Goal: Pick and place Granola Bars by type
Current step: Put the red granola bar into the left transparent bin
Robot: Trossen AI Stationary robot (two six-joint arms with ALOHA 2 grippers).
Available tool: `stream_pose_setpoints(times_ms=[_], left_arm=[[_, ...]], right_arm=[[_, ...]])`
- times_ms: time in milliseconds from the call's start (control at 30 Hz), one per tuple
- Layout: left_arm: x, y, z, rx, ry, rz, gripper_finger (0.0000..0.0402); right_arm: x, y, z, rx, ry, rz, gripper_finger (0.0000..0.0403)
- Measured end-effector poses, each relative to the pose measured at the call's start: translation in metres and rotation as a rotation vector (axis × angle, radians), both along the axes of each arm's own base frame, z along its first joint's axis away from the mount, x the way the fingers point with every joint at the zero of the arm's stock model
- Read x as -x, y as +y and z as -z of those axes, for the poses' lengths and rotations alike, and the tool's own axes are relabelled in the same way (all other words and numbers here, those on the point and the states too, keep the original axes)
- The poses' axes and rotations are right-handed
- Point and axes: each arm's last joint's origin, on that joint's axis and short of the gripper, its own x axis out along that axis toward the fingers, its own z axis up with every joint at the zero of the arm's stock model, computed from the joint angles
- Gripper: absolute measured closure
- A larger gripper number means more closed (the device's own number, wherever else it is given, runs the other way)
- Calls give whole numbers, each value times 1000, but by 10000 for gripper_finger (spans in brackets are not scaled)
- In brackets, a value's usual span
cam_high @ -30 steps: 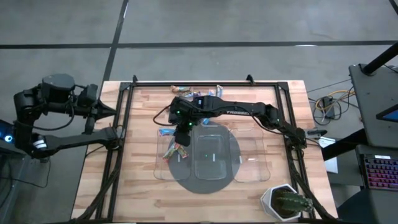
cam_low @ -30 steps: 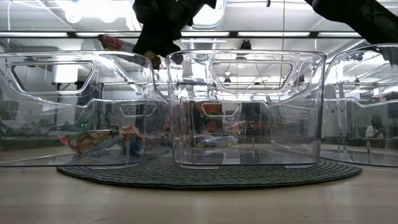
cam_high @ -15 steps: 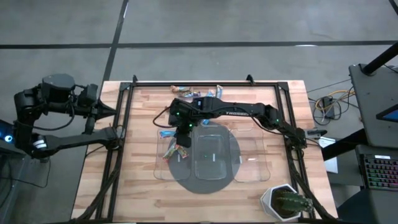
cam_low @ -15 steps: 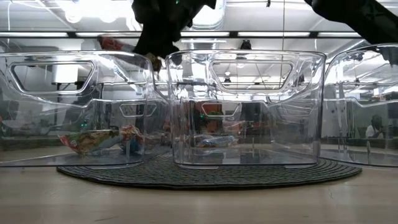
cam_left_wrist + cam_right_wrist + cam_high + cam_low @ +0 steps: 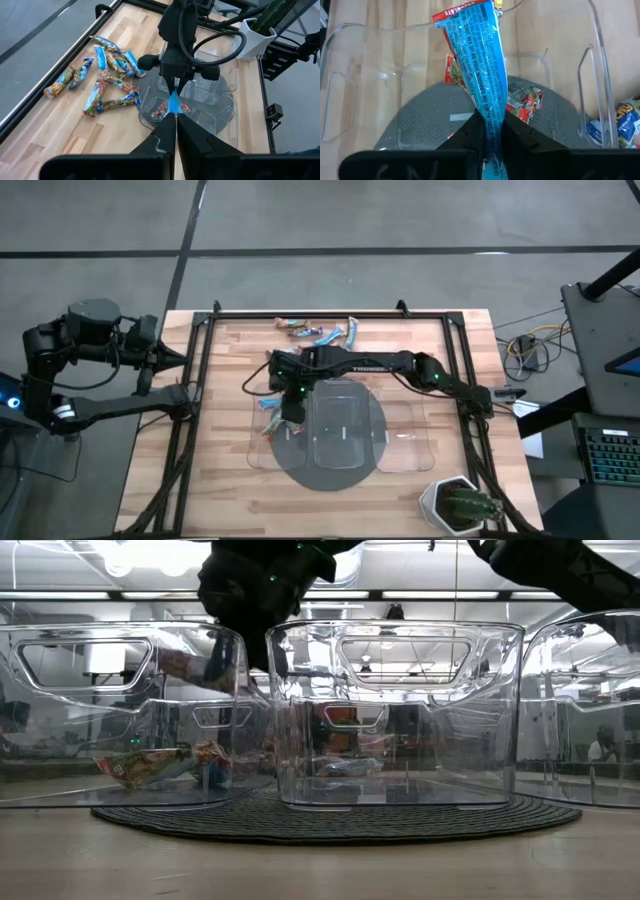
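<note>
1. Right gripper is clenched on a blue granola bar, pinching one end; the rest of the bar sticks out past the fingertips.
2. Landmark is the left clear tray, the one of three clear trays side by side on the round grey mat. Right gripper hangs directly over this tray, blue bar pointing down into it.
3. In the low view the gripper's dark body is at the tray's rim height, near the wall shared with the middle tray.
4. Inside the left tray: a few red-multicoloured bars lying on the floor, under the held bar. Also seen in the low view through the clear wall.
5. Middle tray next to the left tray and right tray beyond it: contents can't be made out.
6. Loose pile of bars lies on the wooden table behind the left tray, toward the far table edge; mixed blue, orange-brown and multicoloured wrappers. High view shows the pile.
7. One more bar lies on the wood just outside the left tray's wall.
8. Left gripper waits well away from the left tray, off the table's left edge; fingers pressed together, holding nothing.
9. Potted cactus at the table's near right corner, well apart from the left tray.
</note>
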Motion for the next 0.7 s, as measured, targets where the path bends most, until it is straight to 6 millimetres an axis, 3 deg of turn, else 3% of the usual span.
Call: stream_pose_setpoints(times_ms=[500,700], left_arm=[[0,0,0,3,0,-2,402],[0,0,0,10,-1,-8,402]], right_arm=[[0,1,-1,5,-14,-37,363],[0,4,-1,-3,-11,-32,327]])
